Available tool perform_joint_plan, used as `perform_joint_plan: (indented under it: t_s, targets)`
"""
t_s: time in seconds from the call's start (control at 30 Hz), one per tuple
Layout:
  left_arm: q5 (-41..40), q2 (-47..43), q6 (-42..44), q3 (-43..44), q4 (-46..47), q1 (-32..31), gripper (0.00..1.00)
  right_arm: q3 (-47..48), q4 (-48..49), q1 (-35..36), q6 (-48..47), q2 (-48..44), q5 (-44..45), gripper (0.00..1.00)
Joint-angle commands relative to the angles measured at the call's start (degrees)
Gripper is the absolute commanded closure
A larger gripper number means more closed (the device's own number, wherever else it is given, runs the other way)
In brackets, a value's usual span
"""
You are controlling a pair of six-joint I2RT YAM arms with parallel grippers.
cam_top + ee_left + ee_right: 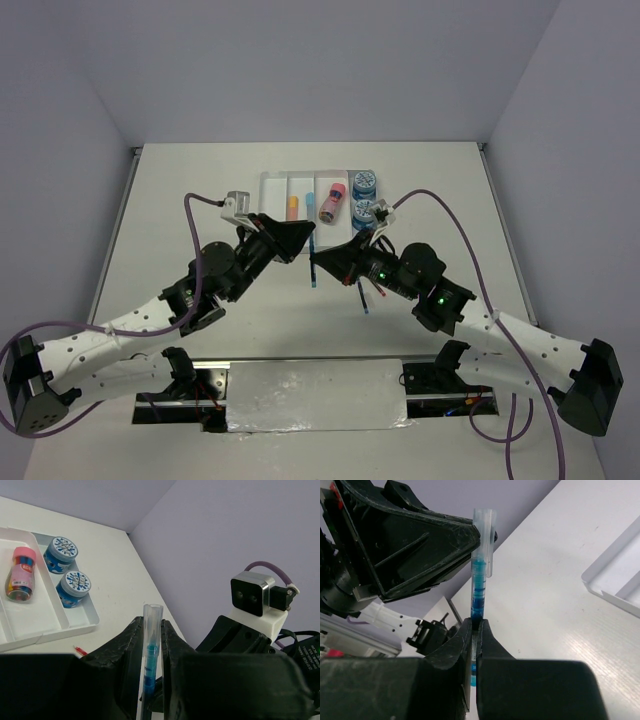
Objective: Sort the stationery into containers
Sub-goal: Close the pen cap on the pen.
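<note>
A thin blue pen (313, 272) with a clear cap hangs above the table between both grippers. My left gripper (152, 630) is shut on its capped end (152, 617). My right gripper (476, 626) is shut on the pen's barrel (479, 587), facing the left gripper (420, 540). Behind them lies the white divided tray (275, 185), the container. It holds an orange eraser (292, 207), a light-blue eraser (311, 198), a pink cylinder (333, 201) and two blue jars with patterned lids (365, 183) (366, 211). The left wrist view shows the cylinder (21, 575) and jars (60, 555) (73, 589).
A second blue pen (367, 300) and a red pen (357, 283) lie on the table under my right arm. A red tip (79, 651) shows on the table near the tray's corner (80, 625). The tray's edge (615, 580) is right of the held pen.
</note>
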Motion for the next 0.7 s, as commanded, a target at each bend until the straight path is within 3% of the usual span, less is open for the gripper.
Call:
perform_joint_plan:
  t_s: [0.0, 0.2, 0.33, 0.67]
  targets:
    - [7.68, 0.69, 3.49, 1.6, 1.11, -0.59, 0.84, 4.34, 2.73, -0.47, -5.69, -0.18, 1.62, 1.0]
    - [7.34, 0.08, 5.78, 2.82, 0.06, -0.59, 0.67, 4.96, 1.59, -0.47, -8.16, 0.08, -0.14, 1.0]
    - [7.08, -0.1, 6.31, 3.97, -1.08, -0.59, 0.65, 4.35, 1.59, -0.47, -8.25, -0.1, 0.04, 1.0]
    - [7.08, -1.24, 6.84, 3.8, -1.96, -0.59, 0.42, 5.05, 0.62, -0.47, -7.99, 0.08, 1.71, 1.0]
